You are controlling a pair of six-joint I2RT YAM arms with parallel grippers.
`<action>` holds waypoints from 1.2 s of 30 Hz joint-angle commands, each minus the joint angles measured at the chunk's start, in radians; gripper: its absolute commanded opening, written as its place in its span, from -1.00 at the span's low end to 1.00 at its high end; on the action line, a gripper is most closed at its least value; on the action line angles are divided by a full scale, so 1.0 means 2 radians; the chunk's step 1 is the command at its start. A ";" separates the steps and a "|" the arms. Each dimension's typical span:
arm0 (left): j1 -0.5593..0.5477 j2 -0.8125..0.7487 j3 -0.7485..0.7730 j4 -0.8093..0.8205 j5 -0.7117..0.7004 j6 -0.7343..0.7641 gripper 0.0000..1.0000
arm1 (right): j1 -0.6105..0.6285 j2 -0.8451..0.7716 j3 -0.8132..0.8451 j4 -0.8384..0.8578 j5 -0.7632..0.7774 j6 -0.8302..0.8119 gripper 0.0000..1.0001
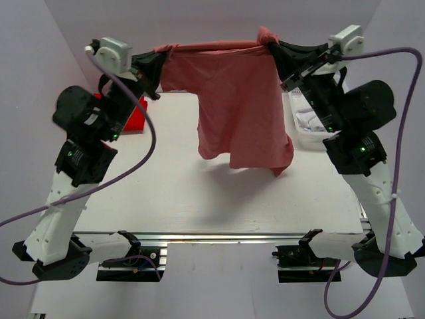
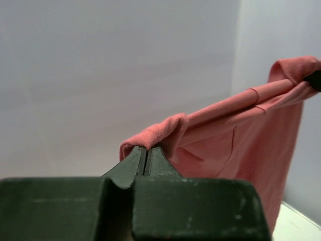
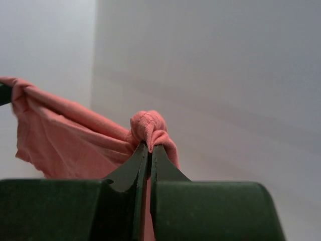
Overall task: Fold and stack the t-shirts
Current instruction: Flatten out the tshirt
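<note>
Pink tee: I have the pink t-shirt (image 1: 239,113) strung in the air between both arms over the far half of the counter (image 1: 166,199), top edge taut, body hanging loose and lopsided, longer on the right
Left claw: my left claw (image 2: 146,150) is clenched on a ribbed edge at the shirt's left end
Right claw: my right claw (image 3: 149,148) is clenched on a bunched wad of cloth at its right end
Red tee: the red t-shirt (image 1: 133,116) lies far left on the counter, mostly hidden behind my left arm
Handling: I judge the cloth light, limp and grippy; it sags and wads under a pinch
Where to hold: I'd take the two shoulder seams or hem corners, single layers, so it drops flat for folding
</note>
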 commanded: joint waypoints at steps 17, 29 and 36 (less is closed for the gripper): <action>0.020 -0.061 0.040 -0.020 0.027 0.014 -1.00 | -0.016 -0.077 -0.001 0.064 -0.060 -0.003 -1.00; 0.020 -0.001 -0.175 0.115 -0.193 0.044 -1.00 | -0.018 0.010 -0.159 0.175 0.076 -0.006 -1.00; 0.030 0.115 -0.207 0.168 -0.262 0.055 -1.00 | -0.031 0.127 -0.176 0.201 0.140 0.011 -1.00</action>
